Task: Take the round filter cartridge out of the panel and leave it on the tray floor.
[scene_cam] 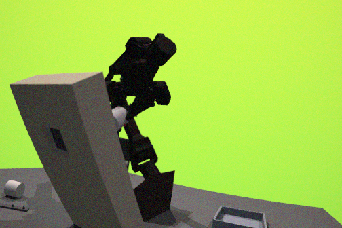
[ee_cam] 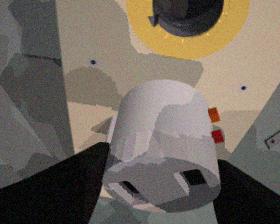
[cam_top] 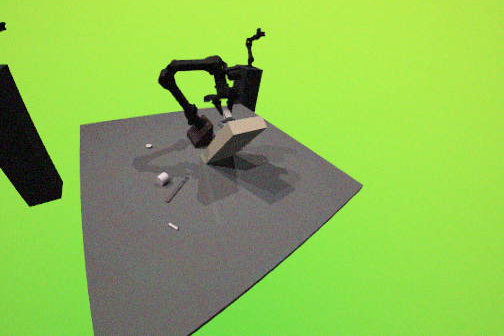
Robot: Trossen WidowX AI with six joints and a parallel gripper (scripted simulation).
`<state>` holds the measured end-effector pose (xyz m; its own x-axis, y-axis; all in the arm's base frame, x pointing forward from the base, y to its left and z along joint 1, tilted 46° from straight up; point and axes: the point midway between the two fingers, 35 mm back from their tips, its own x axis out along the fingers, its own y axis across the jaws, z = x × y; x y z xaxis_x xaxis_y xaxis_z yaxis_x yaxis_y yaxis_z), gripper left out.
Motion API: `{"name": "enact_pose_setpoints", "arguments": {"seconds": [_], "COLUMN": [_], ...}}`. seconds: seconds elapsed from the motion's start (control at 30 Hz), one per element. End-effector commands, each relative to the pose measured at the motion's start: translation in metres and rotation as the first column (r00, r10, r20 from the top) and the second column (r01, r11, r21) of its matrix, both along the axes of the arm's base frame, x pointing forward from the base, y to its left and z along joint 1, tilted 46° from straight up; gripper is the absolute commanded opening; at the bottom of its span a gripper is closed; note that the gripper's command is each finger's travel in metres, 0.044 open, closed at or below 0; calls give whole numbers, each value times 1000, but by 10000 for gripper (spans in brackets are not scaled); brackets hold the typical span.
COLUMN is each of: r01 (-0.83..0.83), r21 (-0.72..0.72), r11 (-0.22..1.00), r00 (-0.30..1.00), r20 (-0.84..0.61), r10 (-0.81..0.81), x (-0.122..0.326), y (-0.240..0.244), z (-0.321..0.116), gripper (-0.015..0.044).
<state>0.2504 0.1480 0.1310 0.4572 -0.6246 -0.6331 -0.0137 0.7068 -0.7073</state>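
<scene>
The white round cartridge (cam_top: 227,115) (scene_cam: 119,117) (ee_cam: 163,117) is out of the panel, its two dark slots facing the wrist camera. My gripper (cam_top: 224,109) (scene_cam: 123,108) (ee_cam: 161,160) is shut on its sides. It holds the cartridge close to the face of the tilted cream service panel (cam_top: 242,133) (scene_cam: 58,107) (ee_cam: 98,35). A yellow ring (ee_cam: 141,30) around a dark round opening (ee_cam: 188,15) shows at the top of the wrist view. The blue-grey tray (scene_cam: 242,211) stands at the lower right of the exterior view. Whether the cartridge touches the panel is hidden.
Orange (ee_cam: 214,115) and red (ee_cam: 218,136) blocks show beside the cartridge. Another white cylinder (cam_top: 162,179) (scene_cam: 14,188) and a dark bar (cam_top: 177,190) (scene_cam: 15,205) lie on the floor mat (cam_top: 150,268). A small white rod (cam_top: 173,226) and disc (cam_top: 148,146) lie there too.
</scene>
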Motion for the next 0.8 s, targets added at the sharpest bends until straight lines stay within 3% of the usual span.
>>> {"name": "enact_pose_setpoints", "arguments": {"seconds": [0.0, 0.6, 0.77], "r01": [3, 3, -87], "r21": [5, 11, 13], "r11": [1000, 1000, 996], "r00": [1000, 1000, 989], "r20": [5, 8, -121], "r10": [-3, -3, 88], "x": [-4, 1, -14], "y": [9, 61, 70], "z": [4, -65, -76], "gripper": [0, 0, 0]}}
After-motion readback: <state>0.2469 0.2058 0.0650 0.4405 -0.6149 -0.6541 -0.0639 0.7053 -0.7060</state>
